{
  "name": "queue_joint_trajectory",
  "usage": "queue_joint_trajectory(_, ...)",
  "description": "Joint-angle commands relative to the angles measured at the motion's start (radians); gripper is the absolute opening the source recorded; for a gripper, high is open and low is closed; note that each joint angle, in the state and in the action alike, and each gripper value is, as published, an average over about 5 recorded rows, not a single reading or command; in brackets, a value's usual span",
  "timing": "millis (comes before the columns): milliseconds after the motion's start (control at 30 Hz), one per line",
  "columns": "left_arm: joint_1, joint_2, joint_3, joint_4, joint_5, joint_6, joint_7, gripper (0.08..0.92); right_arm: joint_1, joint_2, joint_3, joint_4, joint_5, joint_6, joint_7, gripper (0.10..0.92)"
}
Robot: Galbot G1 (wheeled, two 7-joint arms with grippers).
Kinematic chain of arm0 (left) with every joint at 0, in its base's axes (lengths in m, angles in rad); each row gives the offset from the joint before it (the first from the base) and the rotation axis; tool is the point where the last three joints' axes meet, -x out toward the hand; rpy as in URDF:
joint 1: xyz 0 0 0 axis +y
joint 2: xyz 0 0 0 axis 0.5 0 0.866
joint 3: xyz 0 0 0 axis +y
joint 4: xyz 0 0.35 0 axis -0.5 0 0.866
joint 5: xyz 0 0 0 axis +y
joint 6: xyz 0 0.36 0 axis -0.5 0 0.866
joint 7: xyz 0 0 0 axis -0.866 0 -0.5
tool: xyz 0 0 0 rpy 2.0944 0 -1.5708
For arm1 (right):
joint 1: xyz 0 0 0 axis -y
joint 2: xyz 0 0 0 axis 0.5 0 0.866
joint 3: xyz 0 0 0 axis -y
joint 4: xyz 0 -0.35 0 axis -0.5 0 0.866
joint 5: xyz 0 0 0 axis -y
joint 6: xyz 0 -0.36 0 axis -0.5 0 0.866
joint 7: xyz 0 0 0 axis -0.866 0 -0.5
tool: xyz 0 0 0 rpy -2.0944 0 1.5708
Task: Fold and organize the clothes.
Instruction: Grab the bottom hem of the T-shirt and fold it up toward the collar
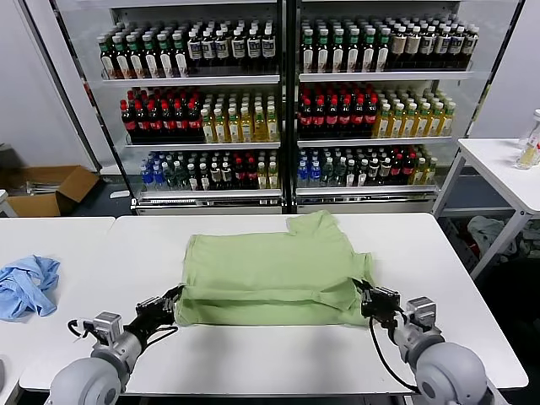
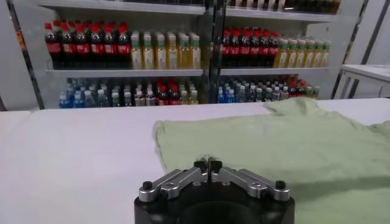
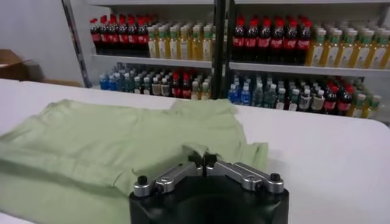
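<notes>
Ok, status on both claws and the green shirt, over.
Left claw shut at near-left fold edge. Right claw shut at near-right edge. Green shirt flat, near edge folded over. Blue cloth far left, clear.

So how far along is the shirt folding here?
Early. Done: the green shirt lies flat on the table, its near hem doubled over in one fold. In hand: the left gripper and right gripper, fingers shut, sit at the two near corners of that fold; whether they pinch fabric isn't clear. Left: the sleeves and further folds, and tidying. The blue cloth lies aside.
</notes>
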Motion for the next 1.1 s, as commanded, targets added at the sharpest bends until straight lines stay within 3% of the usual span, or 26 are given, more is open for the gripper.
queue_joint_trajectory(33, -0.11, 0.002, 0.06, 0.141, 0.025, -0.022, 0.033, 0.081, 0.065, 0.019, -0.049, -0.078, -0.029, 0.003, 0.002, 0.108)
queue_joint_trajectory(500, -0.154, -0.035, 0.108, 0.32, 0.173, -0.072, 0.03, 0.096, 0.071, 0.076, -0.07, -0.191, -0.071, 0.023, 0.004, 0.134)
queue_joint_trajectory(700, -0.122, -0.017, 0.074, 0.256, 0.158, -0.057, 0.031, 0.246, 0.055, 0.073, -0.04, -0.158, -0.061, 0.03, 0.004, 0.295)
queue_joint_trajectory(1100, 0.052, 0.016, -0.013, -0.026, -0.015, -0.02, -0.013, 0.593, -0.171, -0.012, 0.112, 0.031, -0.026, 0.046, -0.003, 0.642)
